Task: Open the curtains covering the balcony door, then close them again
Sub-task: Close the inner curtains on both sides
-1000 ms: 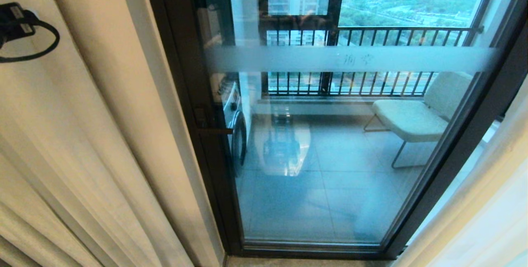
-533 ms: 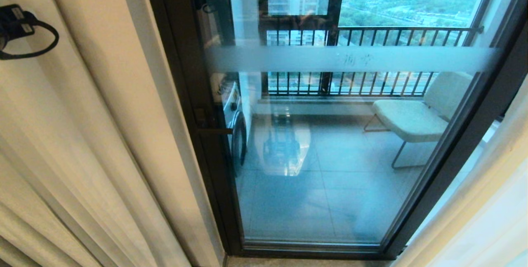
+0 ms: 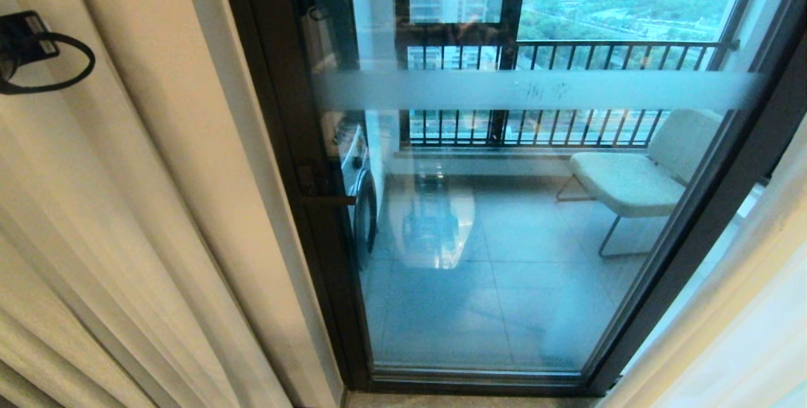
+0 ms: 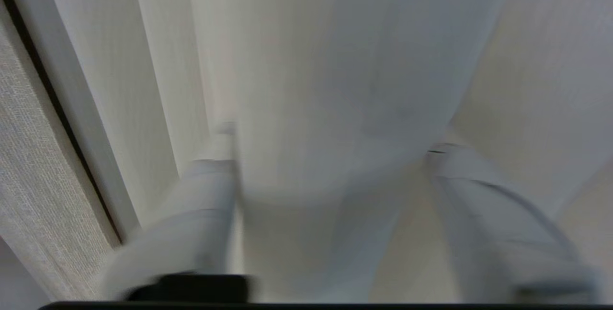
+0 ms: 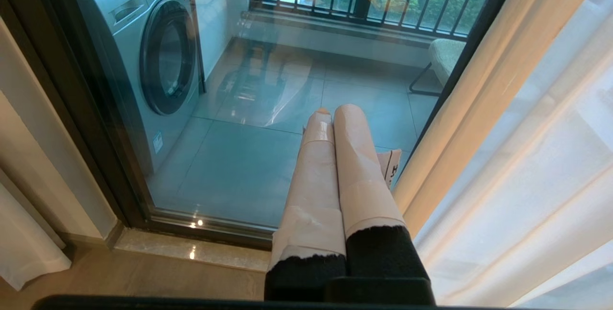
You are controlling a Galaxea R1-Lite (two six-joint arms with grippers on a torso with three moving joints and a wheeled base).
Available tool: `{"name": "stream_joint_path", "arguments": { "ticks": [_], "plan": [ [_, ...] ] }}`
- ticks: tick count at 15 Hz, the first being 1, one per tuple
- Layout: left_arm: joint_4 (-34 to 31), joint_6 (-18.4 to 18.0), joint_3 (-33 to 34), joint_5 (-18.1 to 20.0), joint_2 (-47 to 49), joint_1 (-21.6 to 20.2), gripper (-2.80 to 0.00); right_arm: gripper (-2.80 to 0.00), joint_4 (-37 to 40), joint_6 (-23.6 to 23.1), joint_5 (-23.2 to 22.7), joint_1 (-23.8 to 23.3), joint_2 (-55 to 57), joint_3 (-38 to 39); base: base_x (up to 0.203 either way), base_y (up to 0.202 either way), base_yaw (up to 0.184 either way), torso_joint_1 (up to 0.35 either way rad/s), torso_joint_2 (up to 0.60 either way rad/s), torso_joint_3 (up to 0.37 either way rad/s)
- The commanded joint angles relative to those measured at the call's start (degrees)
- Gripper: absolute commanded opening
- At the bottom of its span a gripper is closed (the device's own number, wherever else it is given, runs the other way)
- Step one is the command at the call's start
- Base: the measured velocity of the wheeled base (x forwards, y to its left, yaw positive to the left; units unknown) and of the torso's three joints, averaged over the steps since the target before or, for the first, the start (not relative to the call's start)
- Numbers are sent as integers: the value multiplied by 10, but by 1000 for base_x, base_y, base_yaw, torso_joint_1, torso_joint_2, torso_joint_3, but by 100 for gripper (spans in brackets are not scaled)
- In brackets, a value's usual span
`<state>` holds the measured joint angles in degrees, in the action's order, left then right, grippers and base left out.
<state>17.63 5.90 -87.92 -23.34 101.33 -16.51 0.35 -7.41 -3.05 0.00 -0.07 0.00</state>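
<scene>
curtains – matt woven cloth, sheers thin; balcony door – glossy glass, frosted band, dark metal frame.

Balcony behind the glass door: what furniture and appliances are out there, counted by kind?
Silver front-loading washing machine: 1
Pale cushioned chair on thin metal legs: 1
Total: 2

The curtains are cream-beige, with thin white sheers — see-through. The door has a dark brown-black frame and a frosted band across its glass. Beyond it stand a silver washing machine, grey floor tiles, a pale cream chair — and black railing bars.
</scene>
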Motion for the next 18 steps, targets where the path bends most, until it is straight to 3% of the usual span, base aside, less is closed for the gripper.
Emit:
{"name": "stream_joint_path", "arguments": {
  "ticks": [1, 13, 18],
  "plan": [
    [1, 1, 3, -2, -6, -1, -280, -280, 0, -1, 0, 0, 1, 0, 0, 0, 0, 0, 0, 0],
    [-1, 1, 50, -2, -75, 0, -280, -280, 0, -1, 0, 1, 1, 0, 0, 0, 0, 0, 0, 0],
    [-1, 0, 77, -2, -119, 26, -280, -280, 0, -1, 0, 0, 1, 0, 0, 0, 0, 0, 0, 0]
  ]
}}
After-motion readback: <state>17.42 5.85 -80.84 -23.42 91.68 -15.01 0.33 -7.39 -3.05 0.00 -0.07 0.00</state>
